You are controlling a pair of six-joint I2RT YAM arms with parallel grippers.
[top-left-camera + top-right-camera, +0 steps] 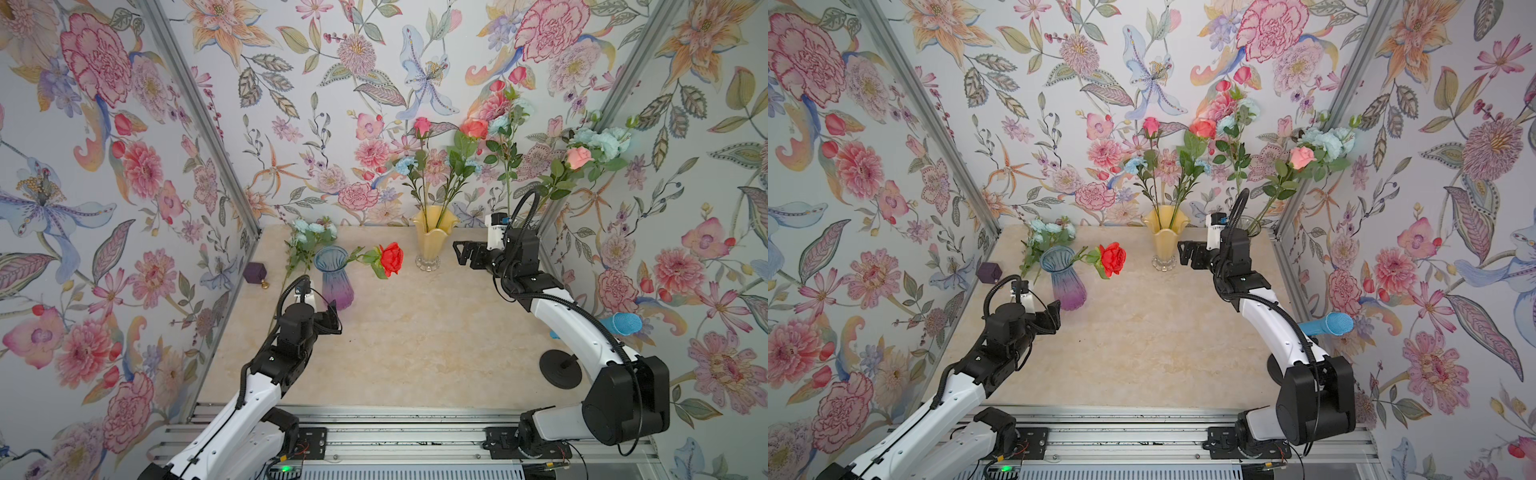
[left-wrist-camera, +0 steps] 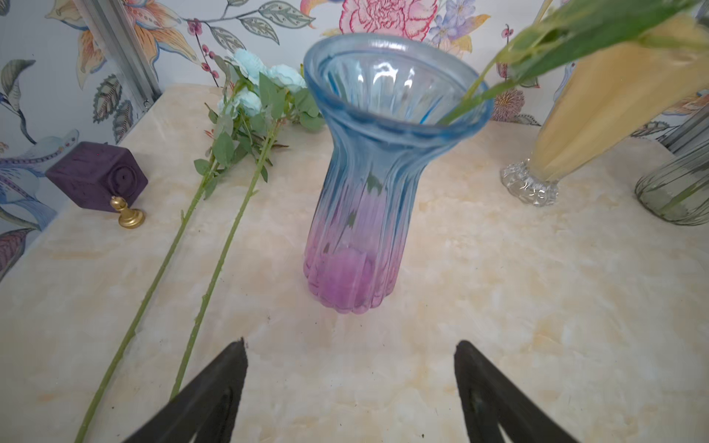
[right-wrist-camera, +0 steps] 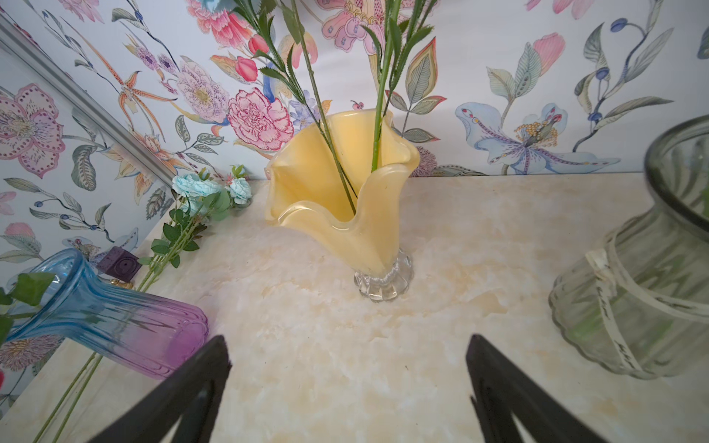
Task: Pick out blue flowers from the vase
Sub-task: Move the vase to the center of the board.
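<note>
Two pale blue flowers (image 1: 309,229) are lying flat on the marble table (image 1: 415,357), left of centre in both top views. Their long green stems are running down the frame toward the left arm (image 1: 249,399), just left of a blue-to-purple glass vase (image 1: 334,277). More blue blooms (image 1: 403,165) are standing in the yellow ruffled vase (image 1: 432,245) at the centre back, sharing it with a pink rose (image 1: 422,124) and a coral rose (image 1: 474,128). A larger blue cluster (image 1: 602,139) is rising at the upper right from a grey glass vase (image 3: 644,299), which the right arm (image 1: 557,316) is mostly hiding in the top views. A red rose (image 1: 391,258) is leaning out of the blue-to-purple vase toward the right.

The left gripper (image 2: 351,343) is hovering just in front of that vase, jaws spread wide with nothing between them. The right gripper (image 3: 348,337) is pointing at the yellow vase, jaws likewise spread and empty.

A purple cube (image 1: 254,272) is sitting at the table's left edge. A bright blue microphone (image 1: 623,324) is poking out at the right, behind the right arm.
</note>
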